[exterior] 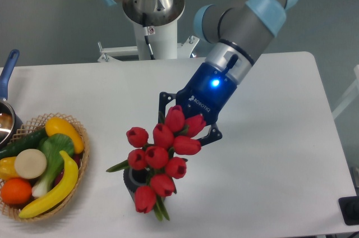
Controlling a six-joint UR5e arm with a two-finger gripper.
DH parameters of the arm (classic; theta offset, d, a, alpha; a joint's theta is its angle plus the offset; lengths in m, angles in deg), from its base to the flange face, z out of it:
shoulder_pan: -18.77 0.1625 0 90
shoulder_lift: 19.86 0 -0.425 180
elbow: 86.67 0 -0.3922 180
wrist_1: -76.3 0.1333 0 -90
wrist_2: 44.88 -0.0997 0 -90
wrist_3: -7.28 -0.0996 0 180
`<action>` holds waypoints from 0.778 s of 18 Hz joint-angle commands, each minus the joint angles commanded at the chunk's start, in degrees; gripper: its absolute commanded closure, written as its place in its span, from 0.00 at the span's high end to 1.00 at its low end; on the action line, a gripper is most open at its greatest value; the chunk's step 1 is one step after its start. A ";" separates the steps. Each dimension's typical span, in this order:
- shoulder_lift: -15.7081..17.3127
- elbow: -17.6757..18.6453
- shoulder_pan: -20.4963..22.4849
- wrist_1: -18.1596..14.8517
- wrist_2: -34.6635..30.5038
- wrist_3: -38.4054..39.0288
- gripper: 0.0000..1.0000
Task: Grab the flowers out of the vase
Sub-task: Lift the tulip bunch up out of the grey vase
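The flowers, a bunch of red tulip heads with green leaves, hang tilted just above and right of the vase. Only a sliver of the dark vase shows at the front of the table, behind the lowest blooms. My gripper comes down from the upper right and is shut on the flowers at the top of the bunch. Its fingertips are mostly hidden among the tulip heads. Leaf tips poke out below the lowest bloom.
A wicker basket at the front left holds a banana, an orange, a leafy vegetable and other produce. A pot with a blue handle sits at the left edge. The robot base stands behind the table.
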 joint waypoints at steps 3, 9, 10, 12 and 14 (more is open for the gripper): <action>0.00 -0.79 0.70 0.00 1.24 1.76 0.07; 0.09 -3.07 2.81 -0.09 4.04 5.44 0.07; 0.09 -3.69 3.25 -0.09 4.92 6.59 0.07; 0.17 -4.74 4.39 -0.09 6.24 8.00 0.07; 0.61 -4.84 4.92 -0.09 6.34 8.01 0.07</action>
